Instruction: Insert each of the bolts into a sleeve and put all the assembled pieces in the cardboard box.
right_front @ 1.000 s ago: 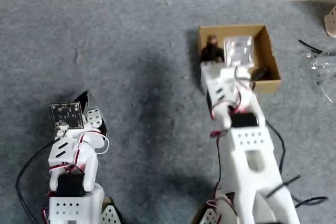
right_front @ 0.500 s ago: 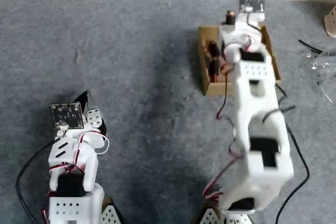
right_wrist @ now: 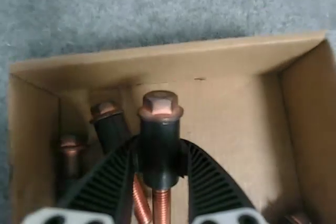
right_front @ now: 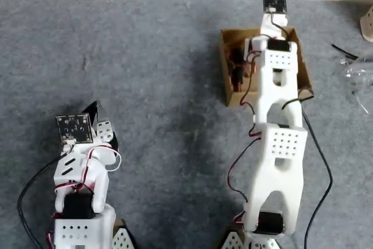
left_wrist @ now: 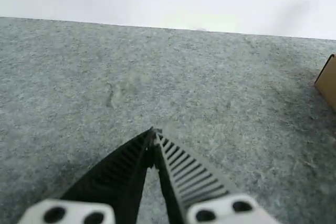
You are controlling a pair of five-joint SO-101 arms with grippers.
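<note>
From above, the right arm [right_front: 278, 144] lies stretched over the cardboard box [right_front: 225, 62] at the far side of the surface [right_front: 157, 68]. It reaches farther in than a second ago. The left arm [right_front: 81, 170] is folded near, unchanged.

Left wrist: the left tool [left_wrist: 153, 136] is pressed together, holding nothing.

Right wrist: the right tool [right_wrist: 157, 153] pinches a black sleeve [right_wrist: 157, 142] with a copper bolt [right_wrist: 160, 104] through it. It is inside the box, beside two other assembled pieces [right_wrist: 108, 121].
</note>
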